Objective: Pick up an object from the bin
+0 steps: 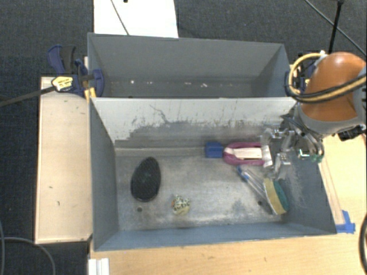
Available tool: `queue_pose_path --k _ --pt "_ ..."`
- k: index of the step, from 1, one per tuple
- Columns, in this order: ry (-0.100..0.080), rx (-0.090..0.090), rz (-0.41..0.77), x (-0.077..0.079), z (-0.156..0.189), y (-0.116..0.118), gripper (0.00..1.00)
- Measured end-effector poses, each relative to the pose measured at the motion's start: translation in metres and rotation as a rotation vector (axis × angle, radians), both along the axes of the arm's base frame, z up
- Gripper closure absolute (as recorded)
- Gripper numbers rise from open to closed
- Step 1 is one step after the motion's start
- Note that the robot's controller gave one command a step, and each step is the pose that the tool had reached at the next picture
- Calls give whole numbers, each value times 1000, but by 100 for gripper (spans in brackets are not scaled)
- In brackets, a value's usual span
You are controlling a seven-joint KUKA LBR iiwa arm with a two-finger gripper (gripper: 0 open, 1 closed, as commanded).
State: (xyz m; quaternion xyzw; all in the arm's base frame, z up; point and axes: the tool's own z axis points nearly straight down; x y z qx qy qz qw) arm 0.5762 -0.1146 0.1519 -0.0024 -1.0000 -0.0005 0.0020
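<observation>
My gripper (274,153) hangs low at the bin's right side, by the back wall. Its metal tip is at the right end of a purple and white oblong thing (243,153) lying along the back wall. Whether it grips that thing I cannot tell. A small blue block (214,150) touches the oblong thing's left end. Just below the gripper lie a clear blue pen-like stick (251,180) and a yellow and green brush-like piece (276,195), both slanting toward the front right.
A black oval lump (145,178) rests on the bin floor at the left. A small speckled crumpled bit (181,204) lies near the front middle. The orange-covered wrist stands over the bin's right rim.
</observation>
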Motion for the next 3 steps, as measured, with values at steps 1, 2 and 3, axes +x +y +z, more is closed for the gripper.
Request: queue_pose_path --k 1,2,3 --pt "-15 2 136 -29 -76 -28 0" --pt "-29 -6 537 -68 -76 -11 0" --pt "-14 -1 410 -91 -79 7 0"
